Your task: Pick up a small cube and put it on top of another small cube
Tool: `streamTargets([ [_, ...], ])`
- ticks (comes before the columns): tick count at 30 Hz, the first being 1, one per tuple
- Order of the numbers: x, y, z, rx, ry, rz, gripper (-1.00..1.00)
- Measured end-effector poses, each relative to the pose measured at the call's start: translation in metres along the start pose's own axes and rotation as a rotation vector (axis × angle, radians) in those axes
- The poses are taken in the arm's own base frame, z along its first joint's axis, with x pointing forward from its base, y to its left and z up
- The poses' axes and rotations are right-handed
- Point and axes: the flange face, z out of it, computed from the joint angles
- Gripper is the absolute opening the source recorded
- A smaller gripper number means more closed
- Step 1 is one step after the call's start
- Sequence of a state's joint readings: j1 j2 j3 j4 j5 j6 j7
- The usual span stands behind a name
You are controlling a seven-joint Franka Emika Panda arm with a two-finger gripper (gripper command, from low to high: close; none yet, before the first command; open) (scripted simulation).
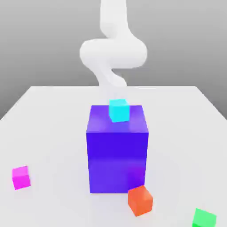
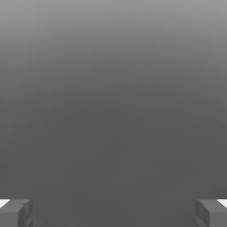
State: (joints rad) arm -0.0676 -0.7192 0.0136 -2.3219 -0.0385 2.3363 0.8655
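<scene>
small cube (image 1: 21, 177) on the table at 8 o'clock of the blue block (image 1: 117, 162), well apart | gripper (image 2: 113, 213) spread wide, empty | step: approach, nothing picked | next: you descend over it, then clamp

We look from the exterior view across a white counter (image 1: 53, 115) from its near edge, a little above it and tilted down, facing the white arm (image 1: 113, 53) that rises at the far side. A big blue-violet block (image 1: 117, 155) stands close in the middle, with small cubes nearer us. From the hand view we look out past the pincer (image 2: 113, 213), whose two fingertips (image 2: 15, 213) sit at opposite corners, onto a plain grey backdrop. We find nothing common to both views.
</scene>
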Motion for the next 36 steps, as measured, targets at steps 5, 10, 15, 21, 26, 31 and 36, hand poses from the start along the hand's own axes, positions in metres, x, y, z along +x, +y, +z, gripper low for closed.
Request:
streamTargets([
  [5,0.023,0.044,0.095,-0.189,0.006,0.156,0.00],
  [10,0.039,0.112,0.177,-0.353,-0.005,0.317,0.00],
  [15,0.042,0.196,0.245,-0.495,-0.031,0.489,0.00],
  [21,0.026,0.309,0.302,-0.635,-0.078,0.722,0.00],
  [26,-0.008,0.390,0.335,-0.716,-0.137,0.919,0.00],
  [31,-0.044,0.441,0.369,-0.746,-0.175,1.034,0.00],
  [36,-0.062,0.459,0.394,-0.749,-0.176,1.037,-1.00],
])
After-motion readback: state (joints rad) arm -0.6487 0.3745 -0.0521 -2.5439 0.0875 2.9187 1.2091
